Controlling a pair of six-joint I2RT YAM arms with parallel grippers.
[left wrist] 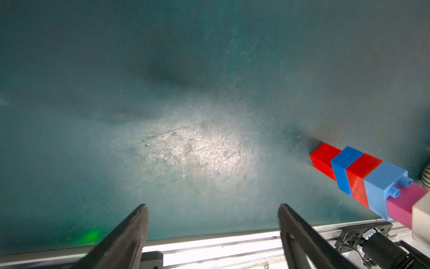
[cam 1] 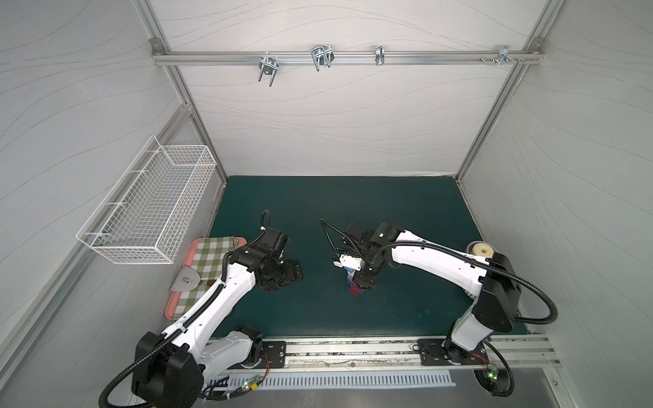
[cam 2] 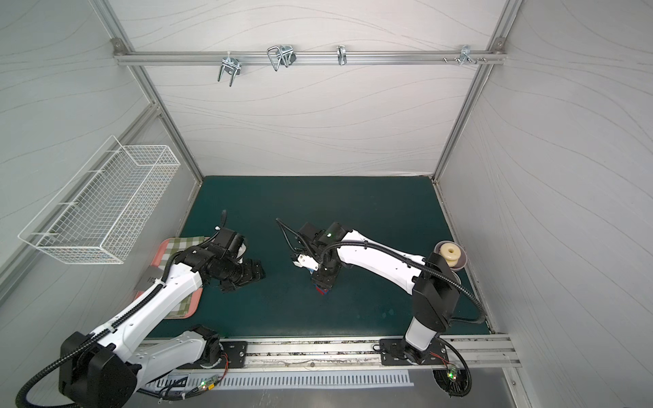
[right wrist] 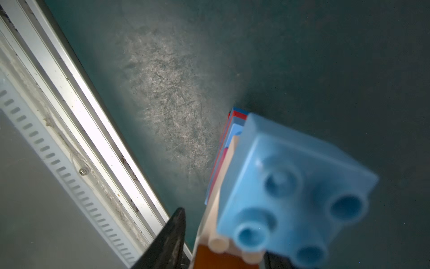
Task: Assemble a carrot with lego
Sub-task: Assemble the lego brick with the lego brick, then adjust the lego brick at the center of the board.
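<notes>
Right wrist view: carrot (right wrist: 279,186) between fingers of right hand (right wrist: 223,235); grip unclear.

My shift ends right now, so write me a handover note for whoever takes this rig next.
Left hand: open, empty, over the mat.
Right hand: around the top end of the carrot; whether it grips cannot be told.
Carrot: one tilted stack, red tip on the mat, light-blue and orange prongs at the top.
Done: all bricks seem joined; no loose one in view.
Left: probably only letting go and backing off.
</notes>
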